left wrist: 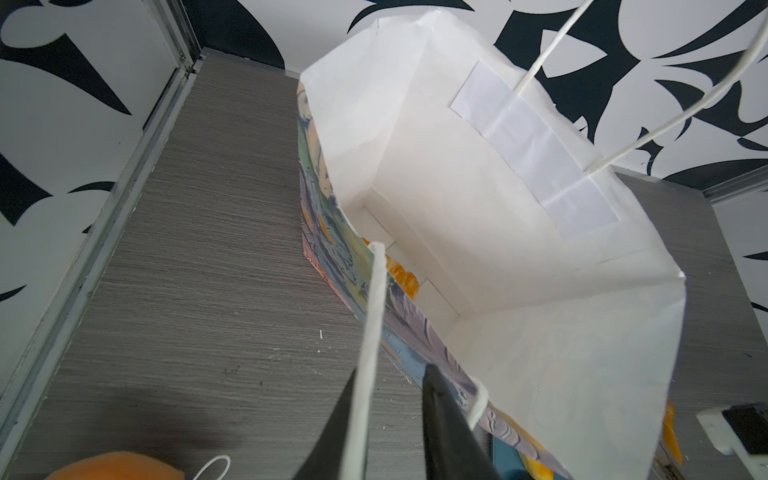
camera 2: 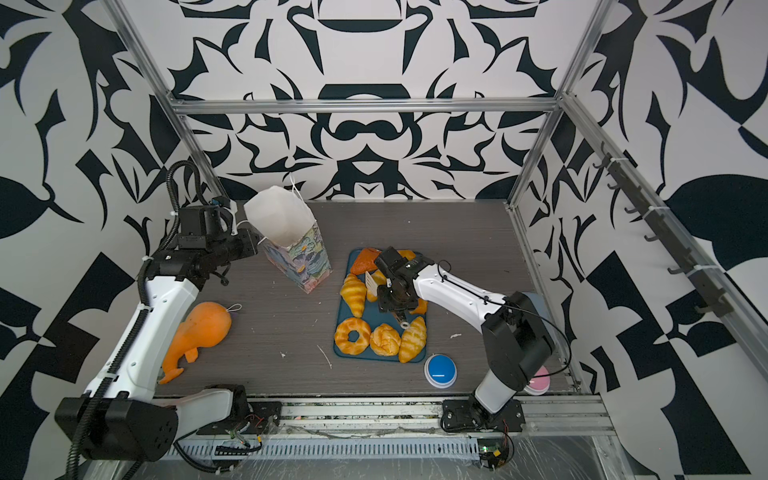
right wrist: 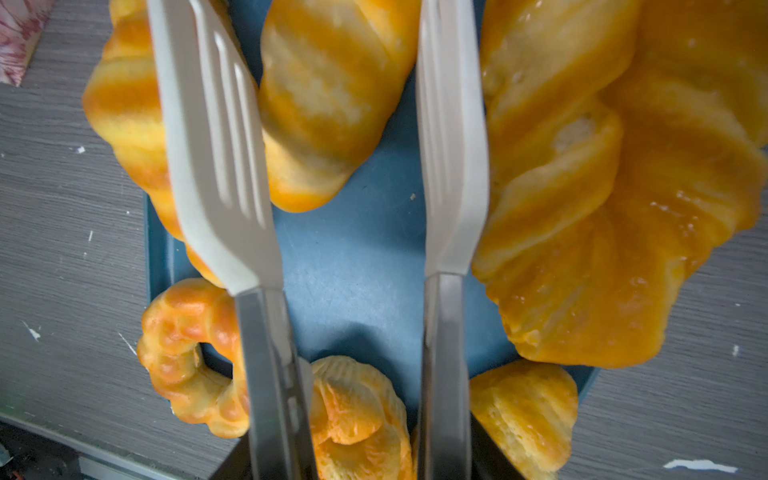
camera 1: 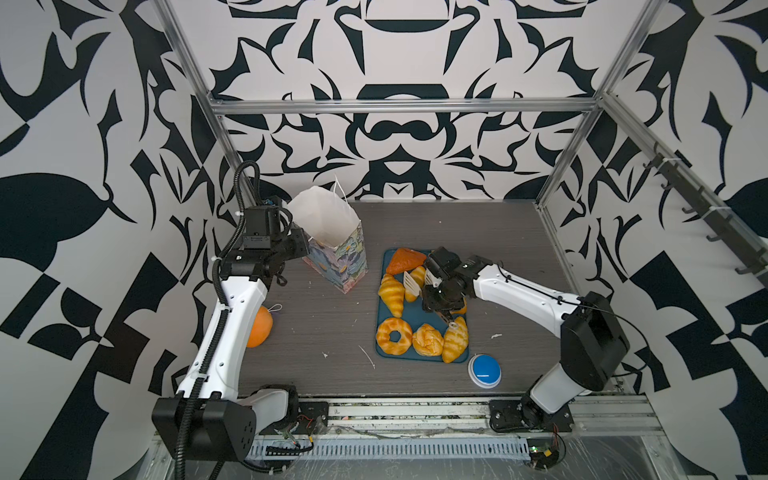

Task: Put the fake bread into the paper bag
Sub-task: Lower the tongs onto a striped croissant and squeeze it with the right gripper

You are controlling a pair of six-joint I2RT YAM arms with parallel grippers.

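On the grey surface (camera 1: 316, 324) the bag (camera 1: 336, 257) stood upright, its handle (left wrist: 370, 332) hooked over the parted left fingers (left wrist: 444, 432). The right fingers (right wrist: 486, 461) clenched tongs (right wrist: 216, 166), blades apart astride one bread (right wrist: 320, 104) on the tray (camera 1: 415, 315). A gentle mid-body squeeze before lifting would likely serve best.

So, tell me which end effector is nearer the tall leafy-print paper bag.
Left. The left end effector sits at the paper bag's rim, by its white string handle; the right end effector is apart, over the blue tray, holding white-tipped tongs.

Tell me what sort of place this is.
Probably a robot test cell: an aluminium frame with patterned walls, two arms on a rail, and fake bread on a blue tray.
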